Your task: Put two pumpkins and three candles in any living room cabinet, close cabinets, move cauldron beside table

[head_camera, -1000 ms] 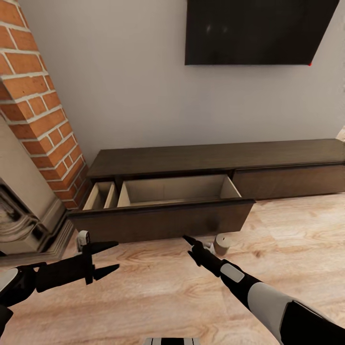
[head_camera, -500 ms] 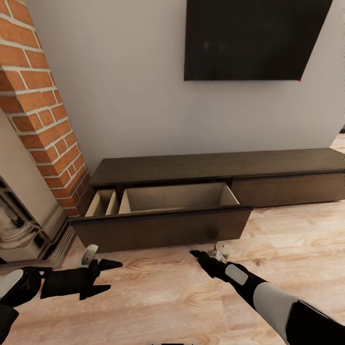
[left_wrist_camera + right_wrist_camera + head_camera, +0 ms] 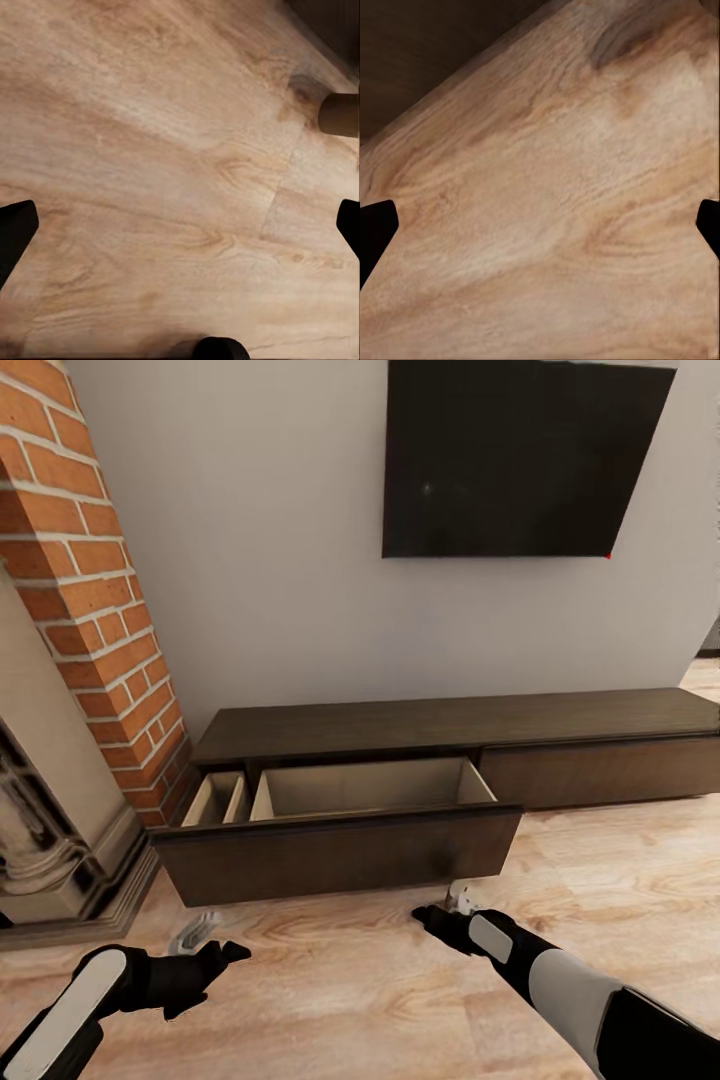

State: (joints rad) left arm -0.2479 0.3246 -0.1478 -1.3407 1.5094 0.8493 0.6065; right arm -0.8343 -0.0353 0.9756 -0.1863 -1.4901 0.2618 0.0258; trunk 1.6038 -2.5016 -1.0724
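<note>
The cabinet [image 3: 450,725] is a long low dark brown unit against the wall. Its wide left drawer [image 3: 340,855] is pulled out, and the pale interior looks bare. My left gripper [image 3: 215,968] hovers open over the wood floor in front of the drawer's left end, nothing between its fingers [image 3: 15,232]. My right gripper [image 3: 432,916] is open too, low over the floor just below the drawer's right corner. In the left wrist view a brownish candle [image 3: 341,114] stands upright beside the cabinet's dark base. No pumpkins or cauldron are in view.
A brick chimney column [image 3: 90,580] and a carved stone fireplace surround [image 3: 40,840] stand at the left, close to the drawer's end. A black TV [image 3: 520,460] hangs on the wall above the unit. Wood floor [image 3: 620,880] stretches to the right.
The head camera has tilted up, so the TV and cabinet sit lower in the picture. Both arms have sunk towards the floor. The candle has slipped behind my right wrist.
</note>
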